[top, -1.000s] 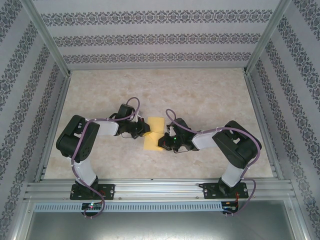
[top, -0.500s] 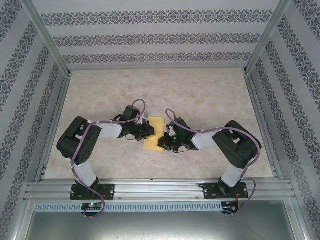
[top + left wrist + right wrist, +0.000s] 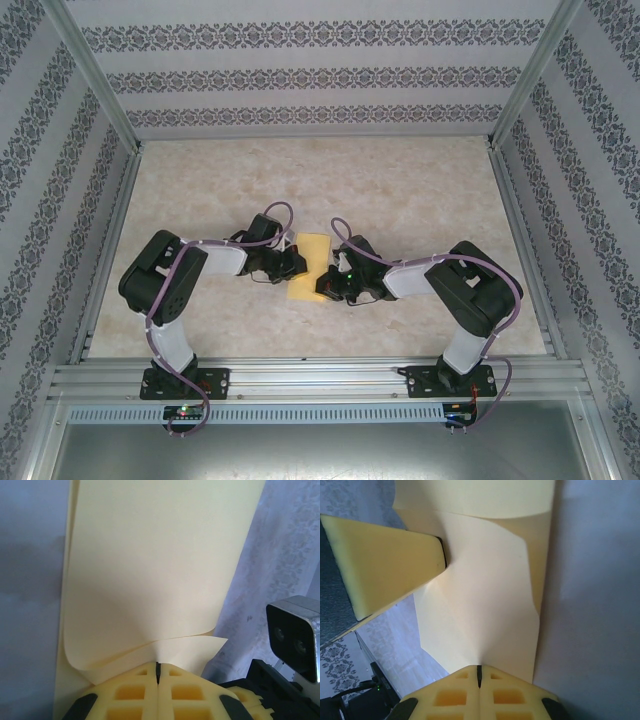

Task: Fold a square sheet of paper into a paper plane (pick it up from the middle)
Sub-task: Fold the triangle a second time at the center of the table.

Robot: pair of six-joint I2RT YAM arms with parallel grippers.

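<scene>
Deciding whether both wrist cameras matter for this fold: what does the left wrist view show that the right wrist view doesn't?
Left wrist view: the left gripper shut on a lifted, curled corner of the square sheet of paper, and the right arm's grey camera housing to one side. Right wrist view: the right gripper shut on the sheet where creases fan out, and a yellow finger of the left gripper reaching the sheet. Shared: the yellow sheet, partly folded over, on the pale table.
</scene>
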